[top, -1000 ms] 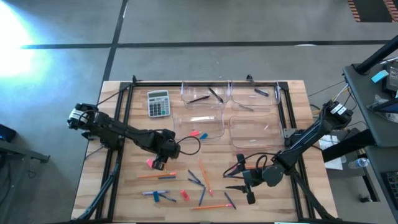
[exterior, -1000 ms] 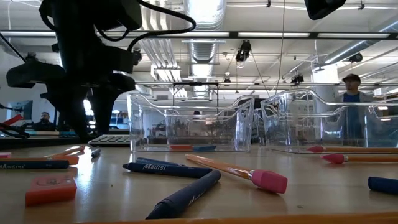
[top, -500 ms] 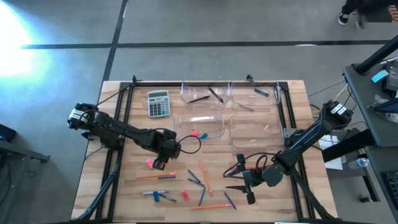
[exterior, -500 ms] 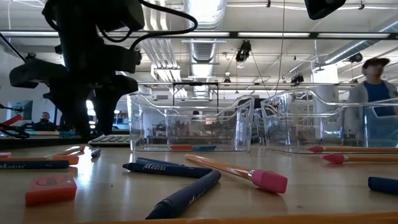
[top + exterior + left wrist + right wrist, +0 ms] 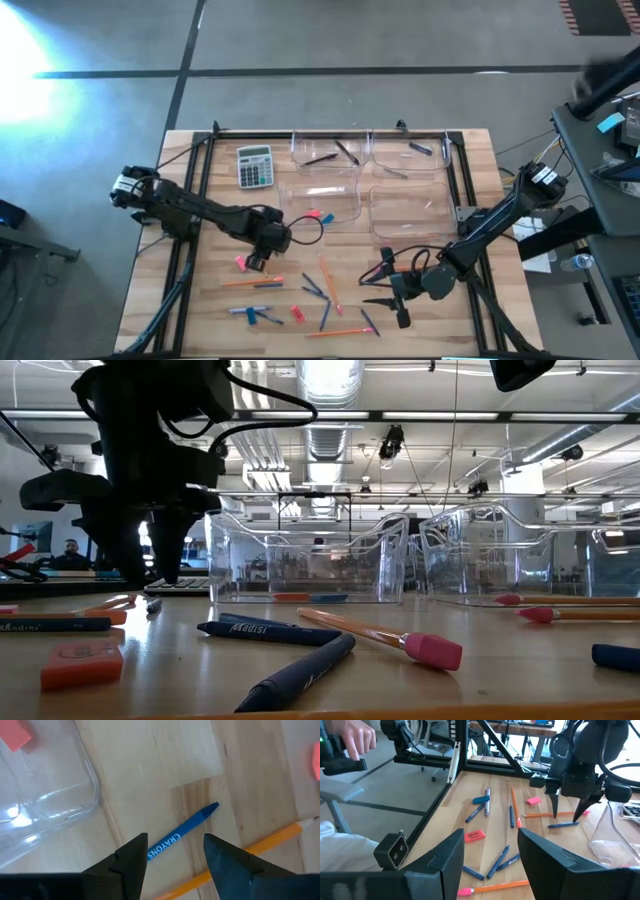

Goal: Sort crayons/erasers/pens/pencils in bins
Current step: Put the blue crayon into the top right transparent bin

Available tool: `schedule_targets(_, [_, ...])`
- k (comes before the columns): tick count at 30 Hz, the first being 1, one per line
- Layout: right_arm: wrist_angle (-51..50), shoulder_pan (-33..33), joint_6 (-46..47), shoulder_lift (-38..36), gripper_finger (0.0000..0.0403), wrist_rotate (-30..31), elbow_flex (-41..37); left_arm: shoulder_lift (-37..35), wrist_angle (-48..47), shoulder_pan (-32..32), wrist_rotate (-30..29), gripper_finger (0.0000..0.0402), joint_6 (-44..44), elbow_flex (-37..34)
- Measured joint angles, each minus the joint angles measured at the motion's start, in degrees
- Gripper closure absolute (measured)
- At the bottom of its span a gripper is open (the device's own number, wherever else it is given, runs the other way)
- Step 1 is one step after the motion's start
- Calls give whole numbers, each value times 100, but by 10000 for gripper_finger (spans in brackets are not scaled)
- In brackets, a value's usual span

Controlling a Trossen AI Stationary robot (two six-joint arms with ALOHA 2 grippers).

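Four clear bins (image 5: 322,196) stand toward the far side of the table; one holds a pink and a blue eraser (image 5: 318,215). Orange pencils (image 5: 330,284), crayons, pens and pink erasers (image 5: 296,312) lie scattered on the near half. My left gripper (image 5: 254,264) points down, open, its fingers (image 5: 136,851) standing on either side of a blue crayon (image 5: 182,832) that lies flat on the wood beside an orange pencil (image 5: 270,842). A pink eraser (image 5: 241,262) lies just to its left. My right gripper (image 5: 372,288) waits open above the near right part of the table.
A grey calculator (image 5: 255,165) lies at the far left of the bins. Black frame rails (image 5: 200,200) run along both sides of the table. A bin corner (image 5: 60,800) is close to my left gripper. A person's hand (image 5: 357,740) shows beyond the table's near side.
My left gripper has sunk slightly toward the table over the blue crayon. A person walking behind the table has passed out of view.
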Motion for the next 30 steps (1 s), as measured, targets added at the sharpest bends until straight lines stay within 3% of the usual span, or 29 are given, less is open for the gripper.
schedule_targets(17, [-2, 1, 3, 0, 227, -2, 0, 71, -29, 13, -7, 224, 101, -29])
schedule_targets(30, [-17, 0, 6, 0, 227, 1, 0, -45, -343, -682, -567, 287, -169, 19])
